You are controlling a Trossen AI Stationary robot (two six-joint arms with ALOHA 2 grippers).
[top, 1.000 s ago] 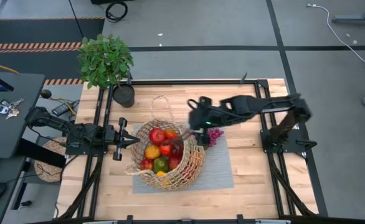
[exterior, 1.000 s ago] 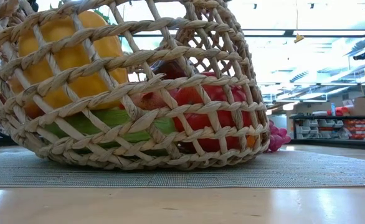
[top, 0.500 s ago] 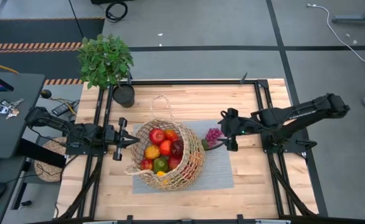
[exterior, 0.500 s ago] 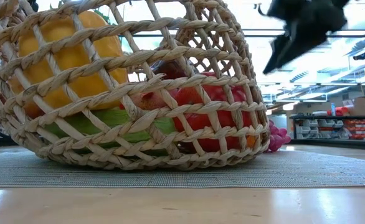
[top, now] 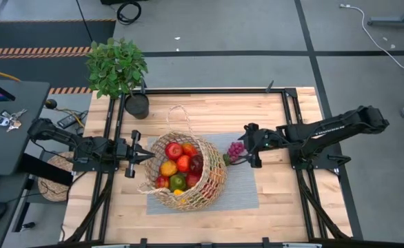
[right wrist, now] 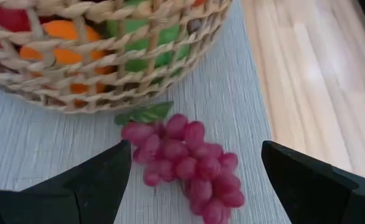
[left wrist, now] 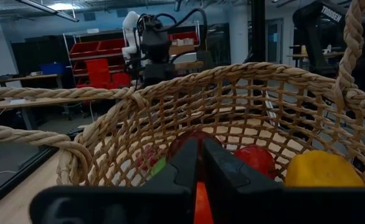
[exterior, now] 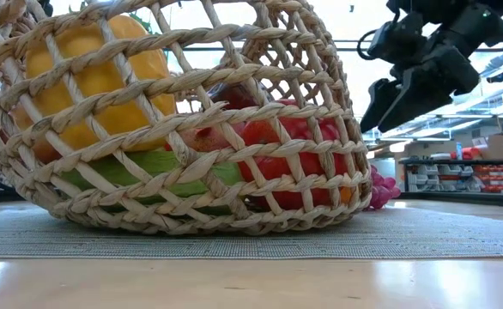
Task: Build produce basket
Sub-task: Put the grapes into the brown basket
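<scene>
Tabletop (top: 271,117): light wood, grey mat (top: 243,186) in the middle. Basket (top: 209,187) sits on the mat, tipped a bit, one looped handle (top: 179,114) lying toward the far edge. Potted plant (top: 117,67) off the basket's far-left side at the tabletop corner.

Produce in the basket (top: 181,164): red, yellow, orange, green pieces. Low view shows a yellow pepper (exterior: 88,73) high against the weave, green (exterior: 148,167) and red (exterior: 299,150) pieces under it.

Grapes (right wrist: 185,160) lie on the mat just beside the basket's right side, outside it, not touching the weave.

Right claw (top: 247,146) hangs above the grapes, fingers (right wrist: 86,180) spread wide either side of the bunch, holding nothing.

Left claw (top: 147,156) at the basket's left rim, closed, nothing gripped, pointing into the basket.
</scene>
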